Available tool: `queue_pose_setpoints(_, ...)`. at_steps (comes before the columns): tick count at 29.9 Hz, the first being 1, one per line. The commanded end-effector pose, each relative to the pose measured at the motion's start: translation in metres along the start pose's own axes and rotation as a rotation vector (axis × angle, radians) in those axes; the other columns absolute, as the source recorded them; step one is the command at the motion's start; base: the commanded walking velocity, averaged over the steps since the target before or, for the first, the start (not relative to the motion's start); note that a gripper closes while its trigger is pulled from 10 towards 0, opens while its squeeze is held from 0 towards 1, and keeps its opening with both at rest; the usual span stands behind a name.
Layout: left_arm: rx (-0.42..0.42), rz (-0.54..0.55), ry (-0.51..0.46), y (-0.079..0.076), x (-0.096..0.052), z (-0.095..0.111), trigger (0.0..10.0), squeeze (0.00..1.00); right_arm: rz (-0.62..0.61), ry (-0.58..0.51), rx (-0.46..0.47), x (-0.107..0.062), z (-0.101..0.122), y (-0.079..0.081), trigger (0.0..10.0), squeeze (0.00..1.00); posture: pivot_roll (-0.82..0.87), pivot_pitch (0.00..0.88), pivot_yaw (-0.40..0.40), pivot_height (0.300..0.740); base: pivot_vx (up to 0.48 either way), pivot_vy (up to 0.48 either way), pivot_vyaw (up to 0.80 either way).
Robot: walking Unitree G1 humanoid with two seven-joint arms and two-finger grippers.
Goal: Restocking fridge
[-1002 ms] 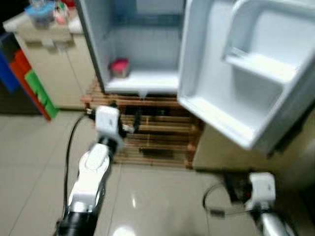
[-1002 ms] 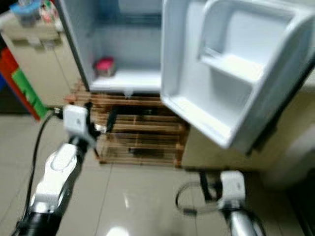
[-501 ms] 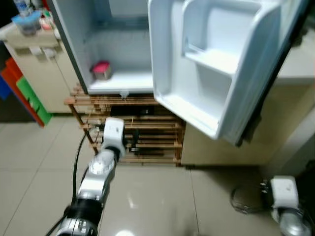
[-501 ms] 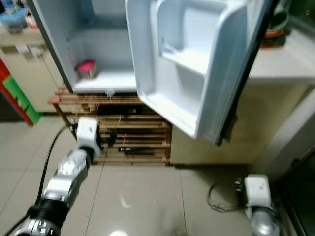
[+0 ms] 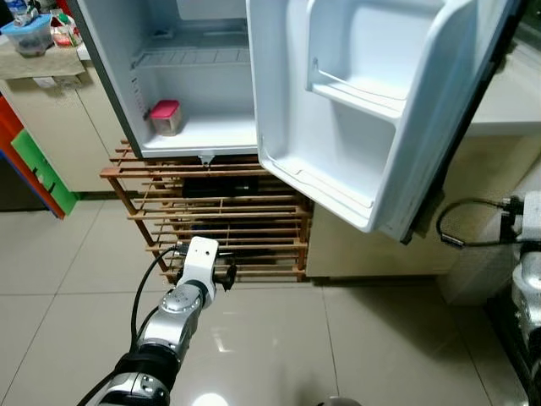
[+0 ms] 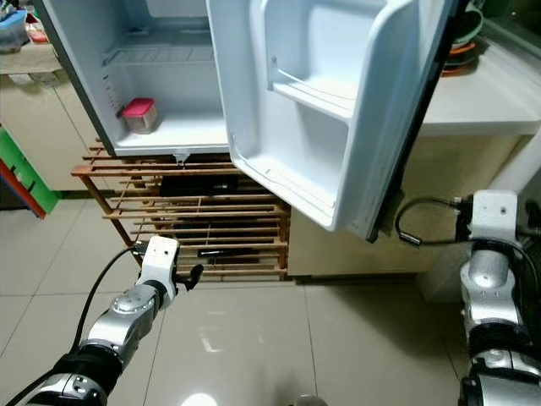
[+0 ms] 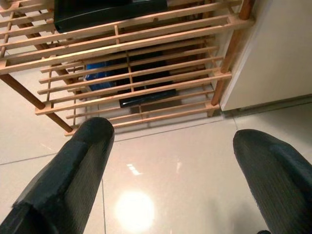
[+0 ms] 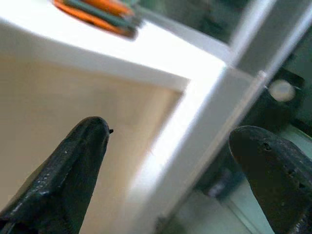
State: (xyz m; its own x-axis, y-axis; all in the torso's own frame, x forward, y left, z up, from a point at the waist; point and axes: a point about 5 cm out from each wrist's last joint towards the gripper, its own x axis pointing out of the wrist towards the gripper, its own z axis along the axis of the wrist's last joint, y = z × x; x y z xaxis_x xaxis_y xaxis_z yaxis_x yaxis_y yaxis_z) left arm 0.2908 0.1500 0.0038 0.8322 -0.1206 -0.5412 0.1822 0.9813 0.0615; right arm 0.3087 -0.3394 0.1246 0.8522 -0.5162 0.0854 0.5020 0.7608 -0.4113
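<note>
The fridge (image 5: 110,85) stands open on a wooden slatted rack (image 5: 220,216). Its door (image 5: 363,110) swings out to the right, and the door shelves are bare. A small tub with a red lid (image 5: 165,117) sits on the fridge's bottom shelf at the left. My left gripper (image 7: 170,139) hangs low over the tiled floor in front of the rack's foot, open, with nothing between its fingers (image 7: 83,161). My right gripper (image 8: 170,131) is open beside the white counter (image 6: 494,106) on the right, holding nothing.
A cream cabinet (image 5: 59,110) with tubs on top stands left of the fridge, with red and green panels (image 5: 38,165) beside it. Orange and green bowls (image 6: 463,46) sit on the counter. A black cable (image 5: 461,224) loops by my right wrist. Glossy floor tiles (image 5: 279,338) lie ahead.
The camera has shifted and sharpened, so the fridge sits further left. My left gripper has sunk from the rack's top to its foot. My right arm has risen beside the counter.
</note>
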Motion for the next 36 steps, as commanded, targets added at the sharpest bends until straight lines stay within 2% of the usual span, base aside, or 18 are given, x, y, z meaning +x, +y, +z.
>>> queue_pose_setpoints(1,0.043,-0.012,0.003,0.0,0.002,0.003,10.0,0.0,0.026,-0.045,0.04,0.003,0.012,0.008,10.0,0.0,-0.17,0.0,0.046,0.74,0.0,0.0,0.0)
queue_pose_setpoints(2,0.073,-0.028,0.056,-0.002,0.003,-0.006,10.0,0.0,0.034,-0.095,0.076,0.006,0.024,0.011,10.0,0.0,-0.17,0.0,0.045,0.74,0.0,0.0,0.0)
queue_pose_setpoints(4,0.083,-0.034,0.077,-0.003,0.003,-0.009,10.0,0.0,0.035,-0.114,0.088,0.006,0.028,0.012,10.0,0.0,-0.17,0.0,0.045,0.74,0.0,0.0,0.0)
queue_pose_setpoints(8,0.143,-0.103,0.18,-0.011,0.002,-0.024,10.0,0.0,0.099,-0.227,0.183,0.005,0.053,0.022,10.0,0.0,-0.17,0.0,0.04,0.74,0.0,0.0,0.0)
queue_pose_setpoints(12,0.163,-0.119,0.243,-0.012,0.0,-0.036,10.0,0.0,0.122,-0.257,0.21,0.002,0.059,0.025,10.0,0.0,-0.17,0.0,0.04,0.74,0.0,0.0,0.0)
queue_pose_setpoints(14,0.179,-0.108,0.32,-0.009,-0.004,-0.054,10.0,0.0,0.153,-0.279,0.23,-0.004,0.062,0.03,10.0,0.0,-0.17,0.0,0.037,0.74,0.0,0.0,0.0)
queue_pose_setpoints(19,0.192,-0.082,0.381,-0.003,-0.009,-0.07,10.0,0.0,0.197,-0.293,0.255,-0.01,0.066,0.036,10.0,0.0,-0.18,0.0,0.039,0.74,0.0,0.0,0.0)
queue_pose_setpoints(21,0.185,-0.048,0.464,-0.001,-0.018,-0.092,10.0,0.0,0.284,-0.326,0.319,-0.026,0.078,0.043,10.0,0.0,-0.19,0.0,0.041,0.74,0.0,0.0,0.0)
queue_pose_setpoints(22,0.185,-0.048,0.464,-0.001,-0.018,-0.092,10.0,0.0,0.284,-0.326,0.319,-0.026,0.078,0.043,10.0,0.0,-0.19,0.0,0.041,0.74,0.0,0.0,0.0)
queue_pose_setpoints(23,0.188,-0.046,0.497,-0.004,-0.022,-0.101,10.0,0.0,0.346,-0.337,0.366,-0.035,0.084,0.048,10.0,0.0,-0.19,0.0,0.044,0.74,0.0,0.0,0.0)
queue_pose_setpoints(25,0.194,-0.046,0.516,-0.004,-0.025,-0.106,10.0,0.0,0.376,-0.344,0.382,-0.04,0.087,0.051,10.0,0.0,-0.19,0.0,0.046,0.74,0.0,0.0,0.0)
queue_pose_setpoints(26,0.201,-0.042,0.553,-0.004,-0.029,-0.114,10.0,0.0,0.455,-0.355,0.422,-0.05,0.093,0.057,10.0,0.0,-0.19,0.0,0.049,0.74,0.0,0.0,0.0)
queue_pose_setpoints(27,0.201,-0.042,0.553,-0.004,-0.029,-0.114,10.0,0.0,0.455,-0.355,0.422,-0.05,0.093,0.057,10.0,0.0,-0.19,0.0,0.049,0.74,0.0,0.0,0.0)
queue_pose_setpoints(28,0.186,-0.017,0.592,-0.002,-0.035,-0.123,10.0,0.0,0.647,-0.366,0.494,-0.072,0.103,0.07,10.0,0.0,-0.19,0.0,0.052,0.74,0.0,0.0,0.0)
queue_pose_setpoints(29,0.186,-0.017,0.592,-0.002,-0.035,-0.123,10.0,0.0,0.647,-0.366,0.494,-0.072,0.103,0.07,10.0,0.0,-0.19,0.0,0.052,0.74,0.0,0.0,0.0)
queue_pose_setpoints(32,0.201,-0.029,0.593,-0.009,-0.035,-0.124,10.0,0.0,0.883,-0.329,0.603,-0.104,0.112,0.081,10.0,0.0,-0.2,0.0,0.057,0.74,0.0,0.0,0.0)
queue_pose_setpoints(33,0.215,-0.044,0.572,-0.015,-0.031,-0.12,10.0,0.0,0.953,-0.277,0.623,-0.114,0.105,0.079,10.0,0.0,-0.2,0.0,0.057,0.74,0.0,0.0,0.0)
queue_pose_setpoints(36,0.222,-0.05,0.553,-0.018,-0.028,-0.115,10.0,0.0,1.022,-0.193,0.664,-0.118,0.091,0.073,10.0,0.0,-0.19,0.0,0.059,0.74,0.0,0.0,0.0)
